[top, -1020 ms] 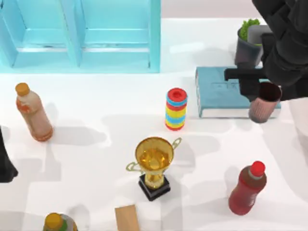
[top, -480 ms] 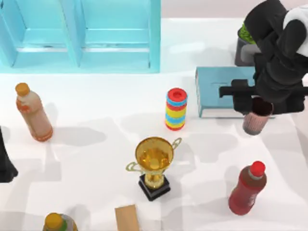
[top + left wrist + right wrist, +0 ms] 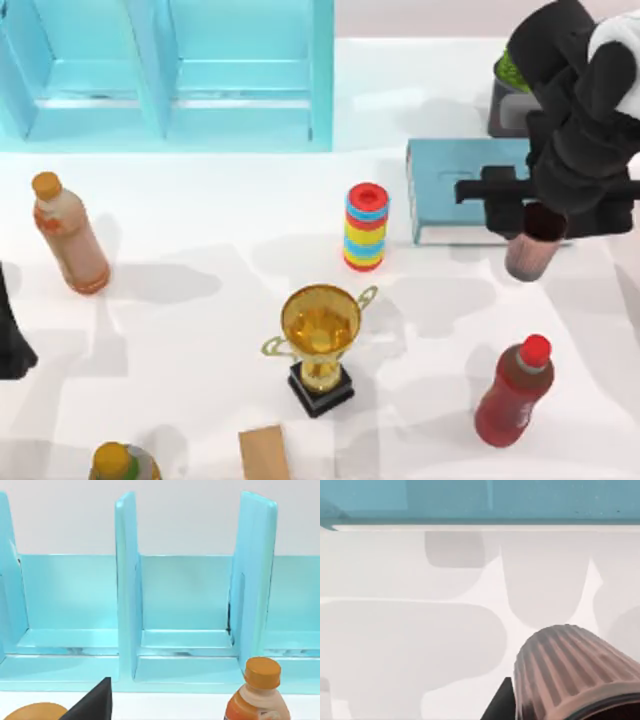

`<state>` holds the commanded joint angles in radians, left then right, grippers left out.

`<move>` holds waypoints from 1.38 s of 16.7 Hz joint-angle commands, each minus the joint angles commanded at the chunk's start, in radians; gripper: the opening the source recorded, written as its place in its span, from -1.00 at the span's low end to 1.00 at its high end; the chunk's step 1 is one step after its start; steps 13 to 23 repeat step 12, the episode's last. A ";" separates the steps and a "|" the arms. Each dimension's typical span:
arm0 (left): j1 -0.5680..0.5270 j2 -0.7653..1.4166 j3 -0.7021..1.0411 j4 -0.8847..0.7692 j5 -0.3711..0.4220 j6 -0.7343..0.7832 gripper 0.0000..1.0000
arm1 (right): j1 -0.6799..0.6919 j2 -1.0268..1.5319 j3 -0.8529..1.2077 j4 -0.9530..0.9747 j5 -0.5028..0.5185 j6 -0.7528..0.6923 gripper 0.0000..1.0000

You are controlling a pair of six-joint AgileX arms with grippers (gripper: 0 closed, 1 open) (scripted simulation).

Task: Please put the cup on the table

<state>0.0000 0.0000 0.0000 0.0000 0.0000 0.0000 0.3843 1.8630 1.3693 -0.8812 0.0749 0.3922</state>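
Observation:
The cup (image 3: 525,258), a ribbed copper-brown tumbler, hangs upright in my right gripper (image 3: 533,226), which is shut on its rim. It is just in front of the teal book's (image 3: 455,190) front edge, over the white table (image 3: 200,320). In the right wrist view the cup (image 3: 570,675) is close up, with bare table (image 3: 410,645) and its shadows below and the book's edge (image 3: 470,500) beyond. I cannot tell whether its base touches the table. My left arm (image 3: 10,340) is parked at the table's left edge.
A gold trophy (image 3: 320,335) stands mid-table, a red-capped bottle (image 3: 512,395) in front of the cup, and a striped stack (image 3: 366,227) left of the book. A plant pot (image 3: 510,90) sits behind the right arm. The light-blue cabinet (image 3: 170,70) and an orange-capped bottle (image 3: 70,235) are at the left.
My right gripper carried the cup off the book, slightly left and toward the table's front. Over the last half second it has barely moved. The left arm stayed still.

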 joint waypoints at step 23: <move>0.000 0.000 0.000 0.000 0.000 0.000 1.00 | 0.000 0.000 0.000 0.000 0.000 0.000 1.00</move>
